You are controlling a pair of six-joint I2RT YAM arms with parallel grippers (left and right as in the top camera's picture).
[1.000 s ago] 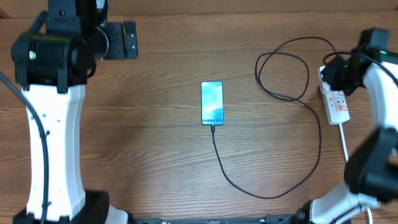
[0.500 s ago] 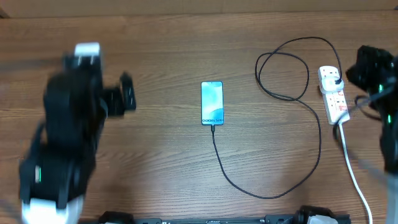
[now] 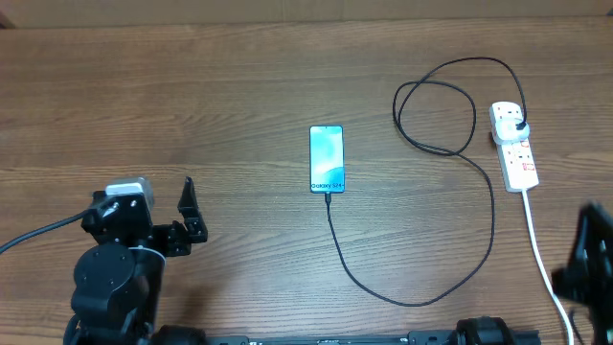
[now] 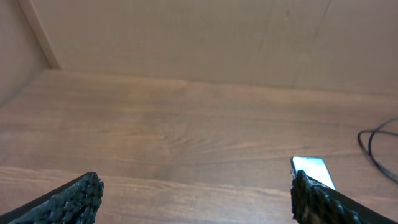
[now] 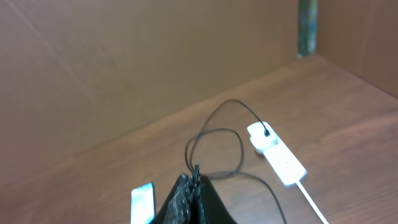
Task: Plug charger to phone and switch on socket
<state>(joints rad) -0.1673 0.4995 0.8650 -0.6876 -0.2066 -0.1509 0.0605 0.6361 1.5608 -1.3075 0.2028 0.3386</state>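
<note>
The phone [image 3: 327,158] lies flat mid-table with its blue screen lit. The charger [image 3: 414,301] runs from the phone's near end in a wide loop, coils at the back right, and its white plug [image 3: 518,125] sits in the white socket [image 3: 515,153] at the right. My left gripper [image 3: 192,216] is wide open and empty at the front left, well apart from the phone. In the left wrist view it [image 4: 196,193] frames bare wood, with the phone [image 4: 313,169] by the right finger. My right gripper [image 5: 194,177] is shut and empty, pulled back from the socket [image 5: 278,155], the charger [image 5: 217,140] and the phone [image 5: 142,202].
The socket's thick white cord [image 3: 536,244] runs toward the front right edge, close to my right arm [image 3: 592,264]. Brown walls stand behind the table [image 4: 186,37]. The table's wood surface [image 3: 239,105] stretches between the arms.
Both arms have drawn back to the table's front edge. The left arm moved from the back left to the front left. The right gripper moved away from the socket.
</note>
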